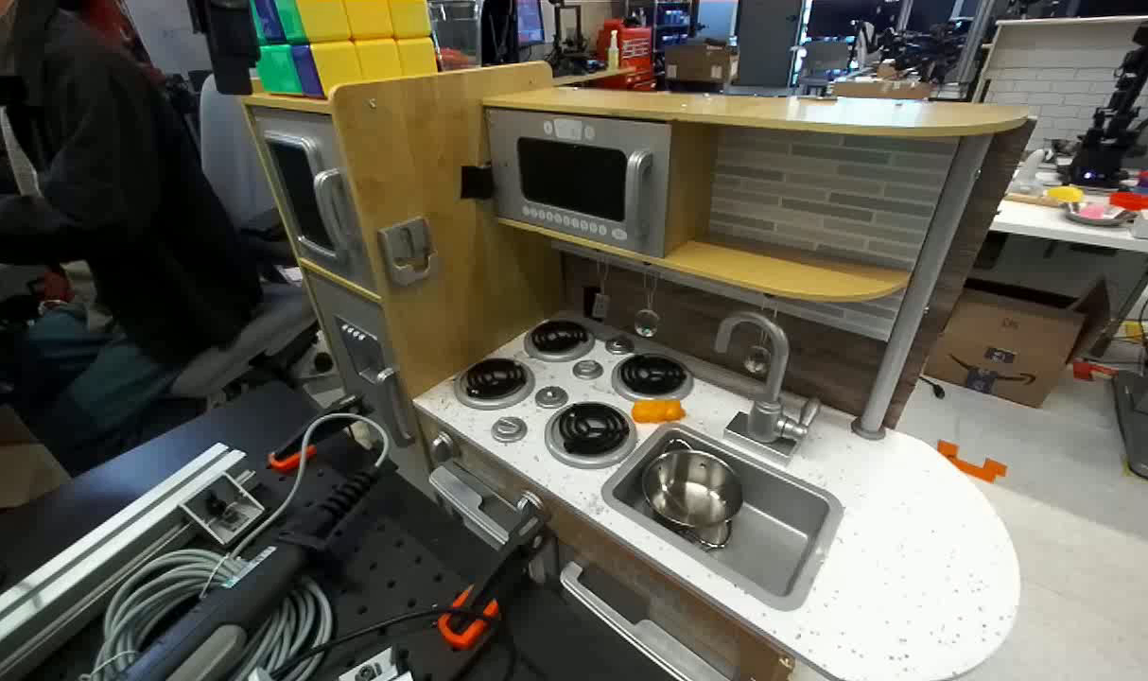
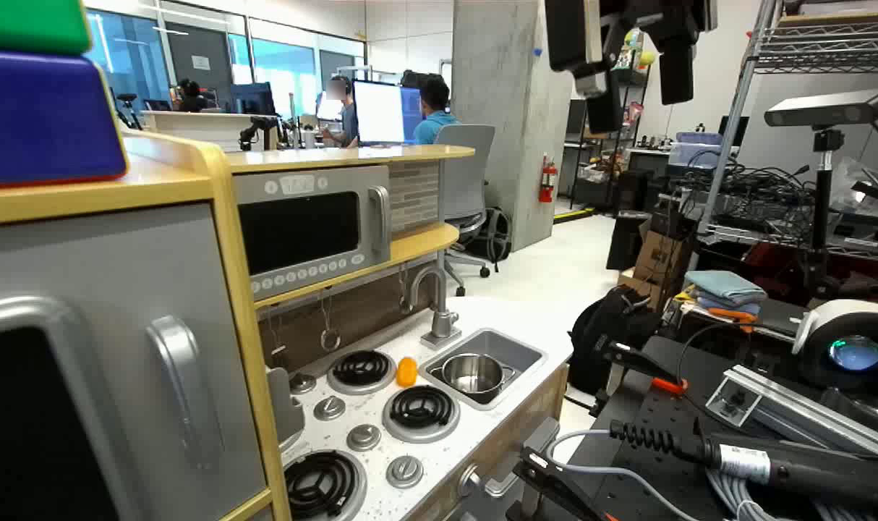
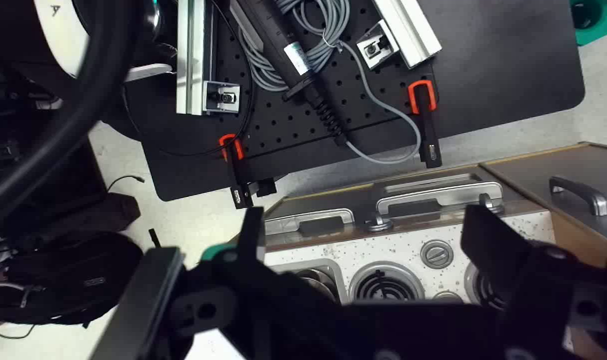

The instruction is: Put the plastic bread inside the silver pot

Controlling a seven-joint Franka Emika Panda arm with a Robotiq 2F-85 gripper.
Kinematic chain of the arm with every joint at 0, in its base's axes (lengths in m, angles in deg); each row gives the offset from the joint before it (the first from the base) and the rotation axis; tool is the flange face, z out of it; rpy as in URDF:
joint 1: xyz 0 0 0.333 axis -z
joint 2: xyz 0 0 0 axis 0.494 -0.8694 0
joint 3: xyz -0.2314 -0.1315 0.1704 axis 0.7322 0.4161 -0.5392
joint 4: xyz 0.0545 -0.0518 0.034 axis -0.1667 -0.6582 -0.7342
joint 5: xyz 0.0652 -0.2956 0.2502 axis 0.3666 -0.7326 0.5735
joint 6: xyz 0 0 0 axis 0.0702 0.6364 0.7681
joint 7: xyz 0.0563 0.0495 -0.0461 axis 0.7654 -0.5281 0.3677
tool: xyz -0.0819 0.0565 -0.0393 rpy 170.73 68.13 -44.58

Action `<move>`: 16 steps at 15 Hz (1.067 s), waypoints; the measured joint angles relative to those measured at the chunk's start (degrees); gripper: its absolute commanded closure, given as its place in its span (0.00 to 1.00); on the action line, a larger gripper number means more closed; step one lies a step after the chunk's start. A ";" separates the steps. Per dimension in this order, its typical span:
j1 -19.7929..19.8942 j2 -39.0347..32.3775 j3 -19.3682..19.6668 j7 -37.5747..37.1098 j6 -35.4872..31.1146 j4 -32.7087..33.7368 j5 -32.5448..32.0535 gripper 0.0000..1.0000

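A: Where was the plastic bread (image 1: 658, 410) found?
B: On the counter (image 1: 924, 558), between a burner (image 2: 361, 367) and the sink (image 1: 780, 547), ungripped.

A: And the gripper (image 3: 364, 232)?
B: It was held spread wide, with nothing pinched; presumably it was readied for the bread.

A: Why was the silver pot (image 1: 692, 488) placed so?
B: It was set inside the sink, mouth up, perhaps so that sliding was limited and a drop eased.

Black tool (image 3: 363, 225) with blocky fingers (image 3: 491, 240), round recesses (image 3: 207, 310), thick black cable (image 3: 96, 90)
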 measured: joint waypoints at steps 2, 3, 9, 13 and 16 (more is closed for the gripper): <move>0.00 0.00 0.00 0.00 -0.02 0.00 0.00 0.00; 0.00 0.00 0.00 0.00 -0.02 0.00 0.00 0.00; -0.11 -0.12 0.26 -0.17 -0.25 0.00 0.08 0.00; 0.10 -6.36 2.30 -6.83 -6.35 1.52 1.47 0.00; 2.85 -16.69 3.39 -10.72 -13.78 5.55 2.67 0.00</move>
